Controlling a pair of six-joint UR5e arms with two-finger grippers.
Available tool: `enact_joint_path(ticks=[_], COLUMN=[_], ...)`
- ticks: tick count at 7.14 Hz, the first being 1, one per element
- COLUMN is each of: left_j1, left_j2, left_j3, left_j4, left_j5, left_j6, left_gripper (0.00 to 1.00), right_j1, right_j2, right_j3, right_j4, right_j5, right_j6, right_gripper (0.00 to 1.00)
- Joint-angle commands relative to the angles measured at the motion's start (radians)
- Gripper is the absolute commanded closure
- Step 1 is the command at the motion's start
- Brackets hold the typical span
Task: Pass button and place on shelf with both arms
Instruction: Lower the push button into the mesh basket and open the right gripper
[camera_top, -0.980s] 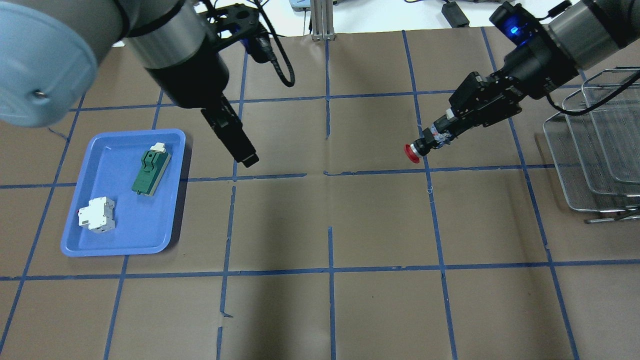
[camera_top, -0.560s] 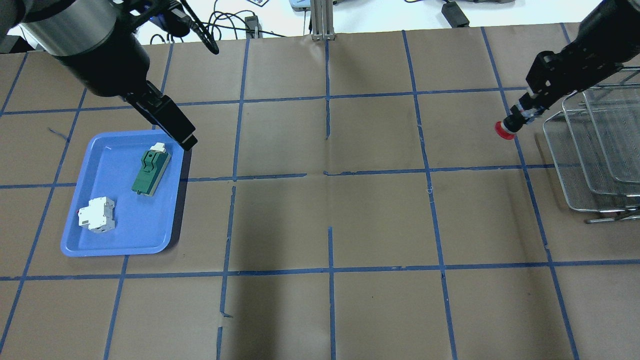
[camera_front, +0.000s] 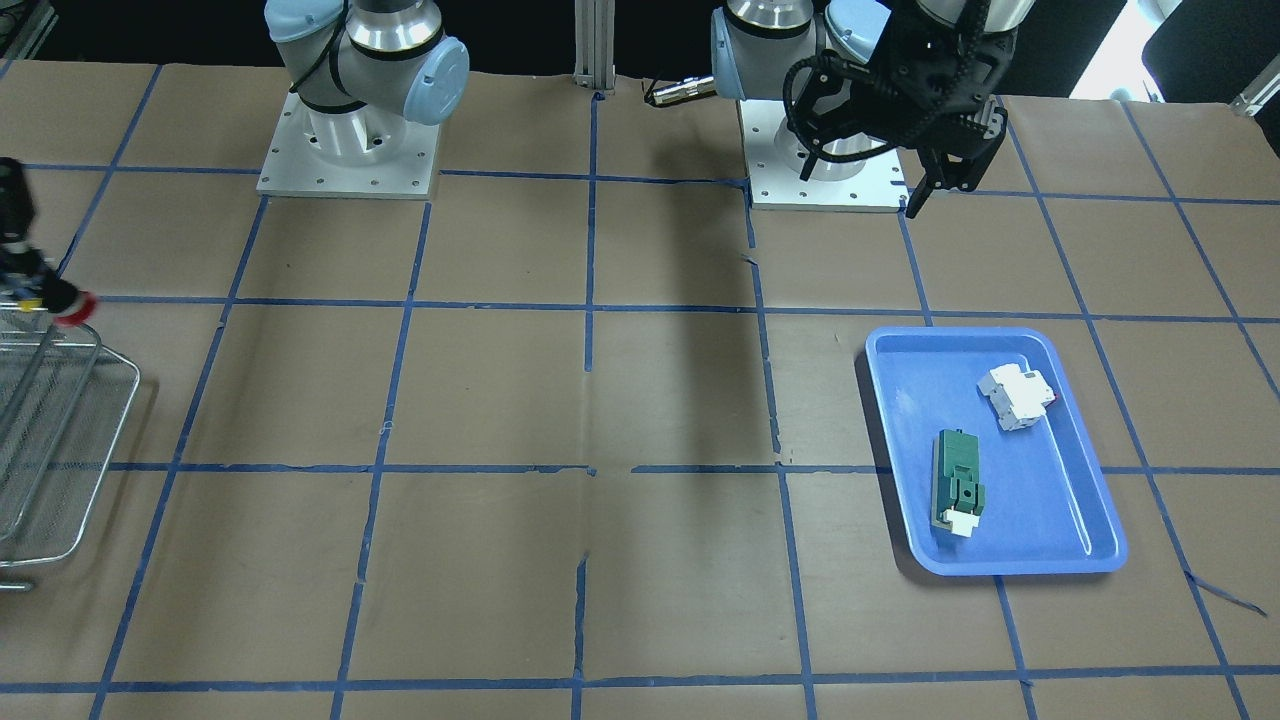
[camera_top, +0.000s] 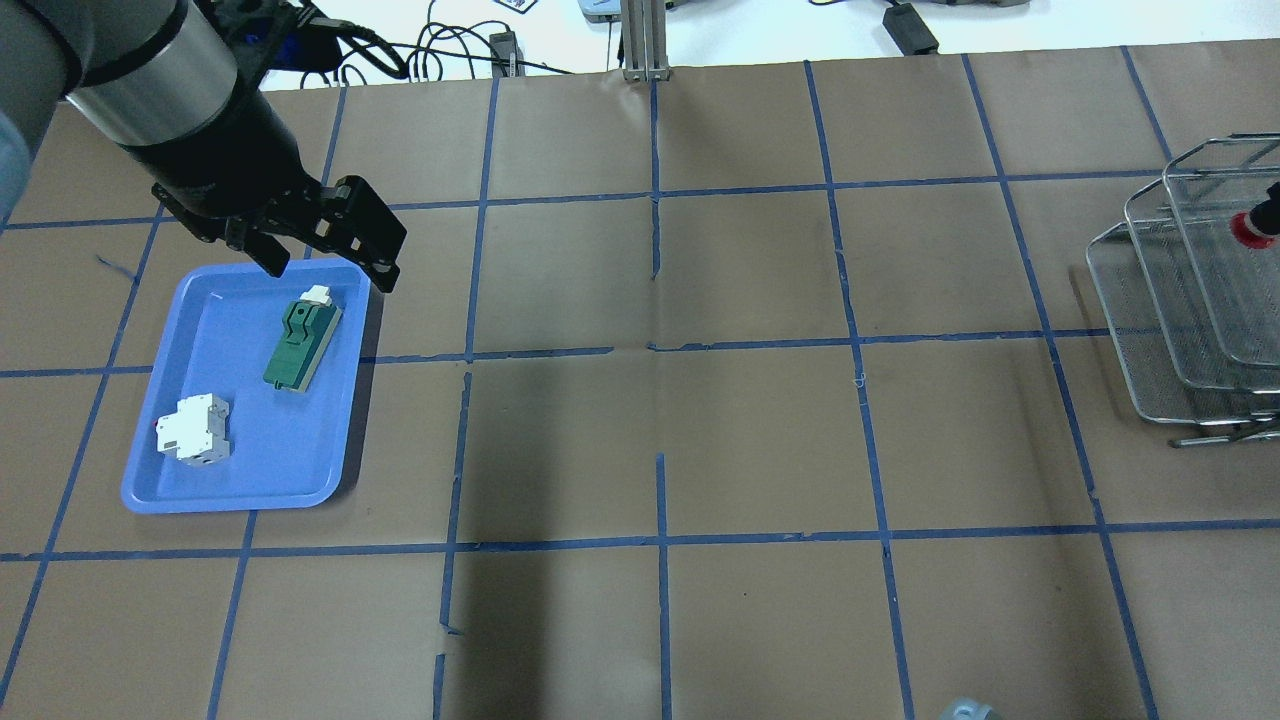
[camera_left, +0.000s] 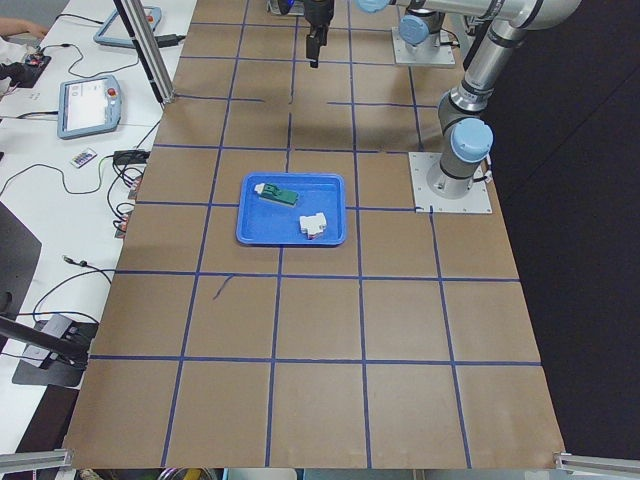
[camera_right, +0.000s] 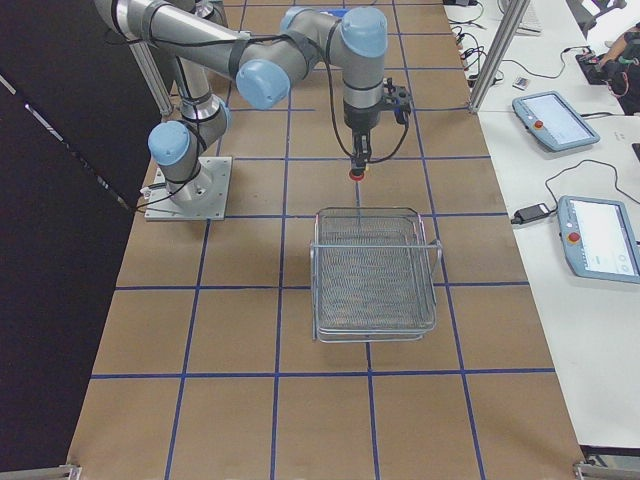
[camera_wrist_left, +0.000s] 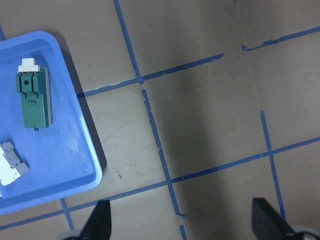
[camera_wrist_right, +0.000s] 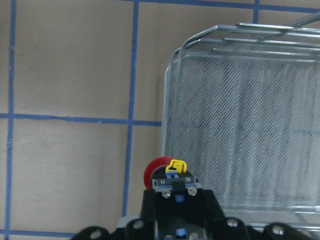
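The button (camera_wrist_right: 159, 173), black with a red head, is held in my right gripper (camera_wrist_right: 173, 196), which is shut on it. It hangs red end down over the silver wire-mesh shelf (camera_wrist_right: 250, 125). In the overhead view the red head (camera_top: 1250, 228) shows over the shelf (camera_top: 1170, 330) at the right edge. In the front view the button (camera_front: 72, 306) is at the left edge above the shelf (camera_front: 70, 440). My left gripper (camera_top: 325, 262) is open and empty, above the far right corner of the blue tray; its fingertips (camera_wrist_left: 97, 223) show spread wide.
The blue tray (camera_top: 150, 470) at the left holds a green rectangular module (camera_top: 300, 340) and a white breaker block (camera_top: 195, 430). Brown paper with blue tape lines covers the table. A metal post (camera_top: 640, 40) stands at the far middle edge.
My right gripper has carried the button to the right, from mid-table to over the shelf. My left arm has drawn back left to the tray's corner, and its fingers now show spread apart.
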Motion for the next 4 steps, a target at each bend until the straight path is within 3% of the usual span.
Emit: enact_joint_path(ticks=[1,2,3,4], left_j1=[-0.004,-0.004,-0.002,0.012], left_j2=[0.015,0.005,0.000,-0.002], left_j3=[-0.082,-0.069,-0.061,-0.037], left_j4=[0.096,0.098,0.101,0.091], left_j5=[0.131,0.133,0.121,0.033], left_j6=[-0.054,-0.161,-0.173,-0.176], left_gripper=[0.00,0.00,0.00,0.00], right_j1=[-0.087,-0.087,-0.086,-0.089], right_j2=[0.101,0.116,0.119,0.148], right_j3=[0.001,0.007,0.013,0.019], right_j4=[-0.158,-0.187,-0.187,-0.189], right_j5=[0.003,0.003,0.001,-0.003], right_j6=[-0.150,-0.148,-0.153,-0.203], right_gripper=[0.71,0.62,0.46,0.46])
